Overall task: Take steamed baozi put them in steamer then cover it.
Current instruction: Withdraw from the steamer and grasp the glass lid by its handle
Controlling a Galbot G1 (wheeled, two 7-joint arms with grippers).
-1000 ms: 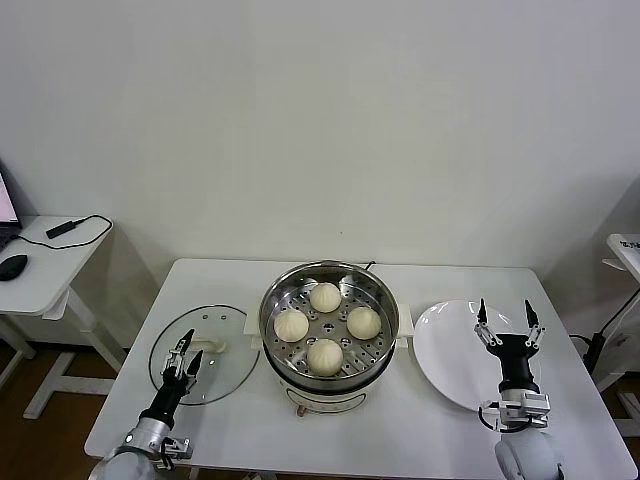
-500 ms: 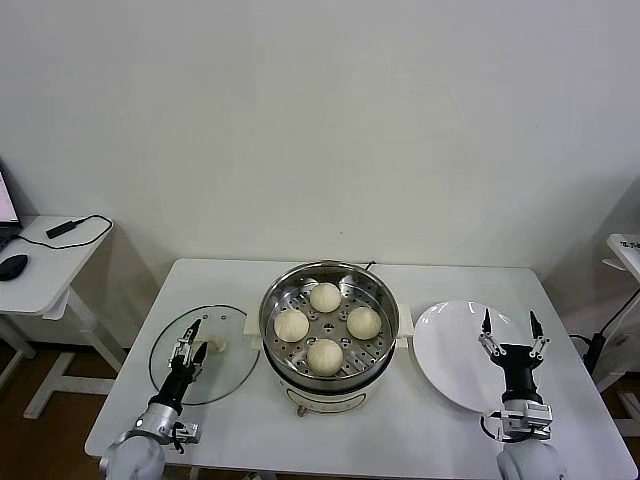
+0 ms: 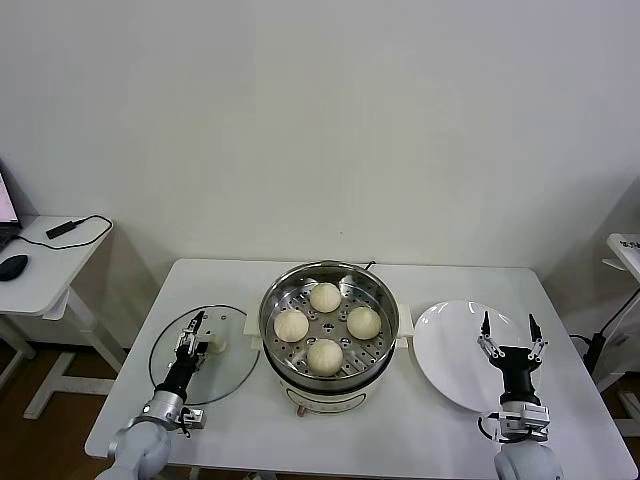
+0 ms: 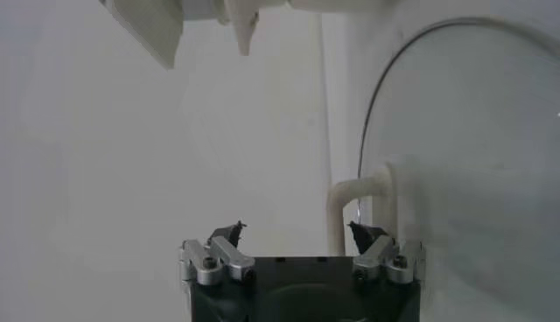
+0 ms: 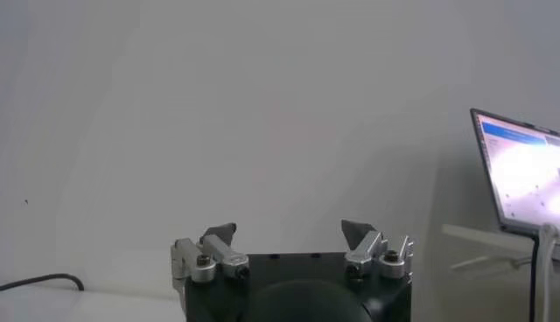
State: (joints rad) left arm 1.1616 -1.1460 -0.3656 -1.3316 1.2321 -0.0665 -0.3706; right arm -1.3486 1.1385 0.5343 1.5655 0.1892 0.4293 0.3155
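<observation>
Since all four baozi (image 3: 326,325) already sit in the steamer (image 3: 329,300), take the rigid, breakable glass cover (image 3: 222,362) at lower left by its cream handle (image 3: 212,346) with your empty, wide-open left gripper (image 3: 192,333); your right gripper (image 3: 508,330) gapes empty at lower right.

Spread left hand (image 4: 297,232) near cover (image 4: 464,157), perhaps its handle (image 4: 363,197).

You are looking at four buns (image 3: 326,327) sitting in one steamer (image 3: 329,372), one glass lid (image 3: 226,368) lying beneath your left gripper (image 3: 193,329), and one white plate (image 3: 445,345) lying under your right gripper (image 3: 508,328).
</observation>
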